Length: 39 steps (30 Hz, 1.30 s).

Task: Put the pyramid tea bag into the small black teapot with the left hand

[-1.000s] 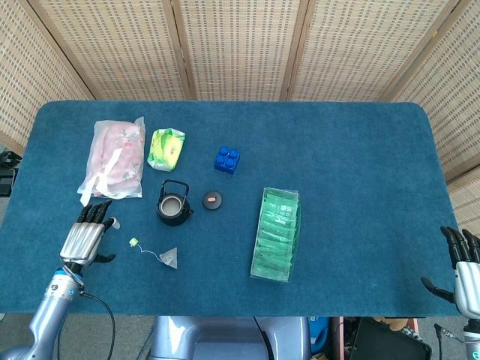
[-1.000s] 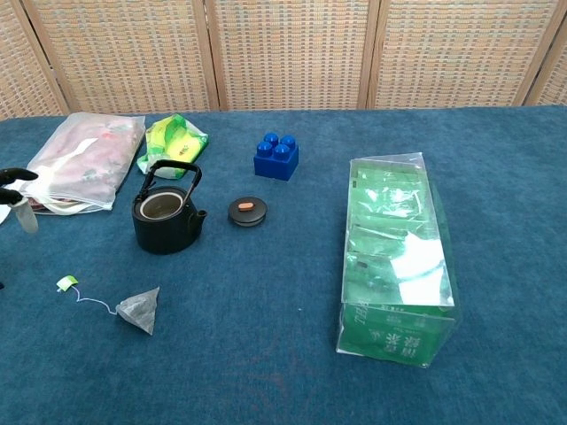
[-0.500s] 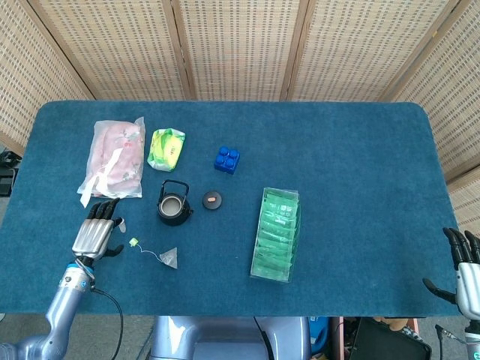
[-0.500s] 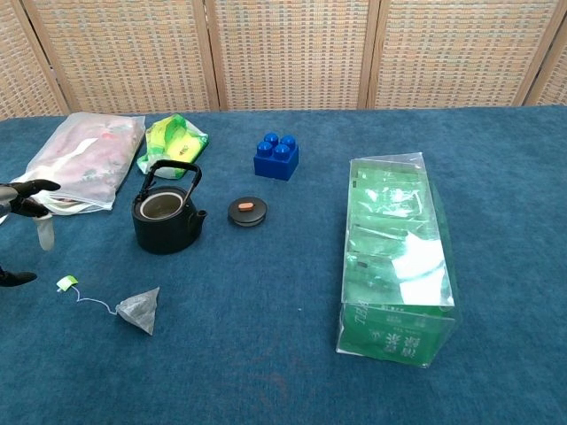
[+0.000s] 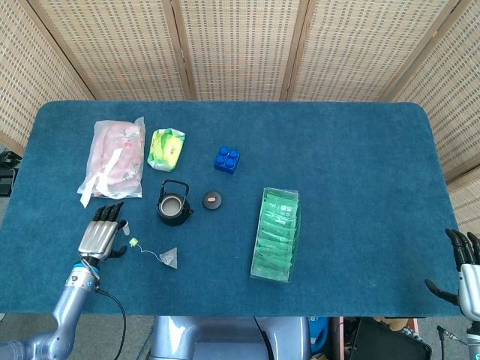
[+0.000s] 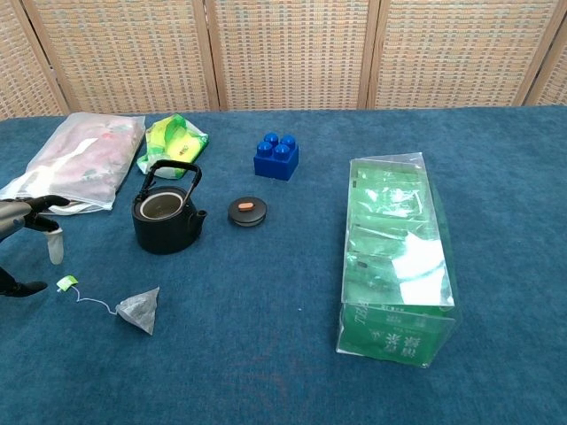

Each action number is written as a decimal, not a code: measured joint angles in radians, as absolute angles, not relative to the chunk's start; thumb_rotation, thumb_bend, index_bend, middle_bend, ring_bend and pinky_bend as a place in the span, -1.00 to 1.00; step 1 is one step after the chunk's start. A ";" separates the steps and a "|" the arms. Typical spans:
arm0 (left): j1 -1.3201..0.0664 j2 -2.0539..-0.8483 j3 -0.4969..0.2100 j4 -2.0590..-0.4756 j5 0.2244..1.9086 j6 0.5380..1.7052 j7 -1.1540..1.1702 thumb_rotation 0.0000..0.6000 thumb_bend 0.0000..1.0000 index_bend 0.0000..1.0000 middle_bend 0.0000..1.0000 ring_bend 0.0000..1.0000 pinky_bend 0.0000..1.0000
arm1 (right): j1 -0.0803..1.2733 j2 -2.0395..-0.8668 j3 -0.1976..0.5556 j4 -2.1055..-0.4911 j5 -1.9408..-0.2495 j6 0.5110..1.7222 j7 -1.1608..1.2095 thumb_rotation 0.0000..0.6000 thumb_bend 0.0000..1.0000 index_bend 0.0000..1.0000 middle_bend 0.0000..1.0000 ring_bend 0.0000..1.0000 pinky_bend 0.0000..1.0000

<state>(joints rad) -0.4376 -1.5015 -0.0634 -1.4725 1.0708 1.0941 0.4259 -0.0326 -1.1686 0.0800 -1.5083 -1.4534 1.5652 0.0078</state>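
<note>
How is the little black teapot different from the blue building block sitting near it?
The small black teapot is round and black, while the blue block is boxy and bright blue. The teapot is open at the top, its lid lying beside it on the cloth; the block's top is closed and carries round studs. The teapot has an upright arched handle; the block has none. Both stand upright on the blue table, untouched by either hand.

Woven screen panels (image 5: 240, 45) behind table (image 5: 352, 150)
</note>
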 measured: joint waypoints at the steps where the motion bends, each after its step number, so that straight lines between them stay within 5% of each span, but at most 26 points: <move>1: -0.439 -1.506 -0.064 -1.468 1.069 1.091 0.427 1.00 -0.34 -0.03 -0.96 -1.00 -1.00 | -0.033 -1.169 0.080 -1.508 -1.453 1.565 0.008 0.90 -0.99 -0.76 -0.60 -0.82 -0.69; 39: -0.463 -1.562 -0.069 -1.428 1.020 1.051 0.459 1.00 -0.27 0.07 -0.95 -1.00 -1.00 | -0.049 -1.172 0.081 -1.496 -1.441 1.567 0.024 0.89 -0.99 -0.76 -0.60 -0.82 -0.69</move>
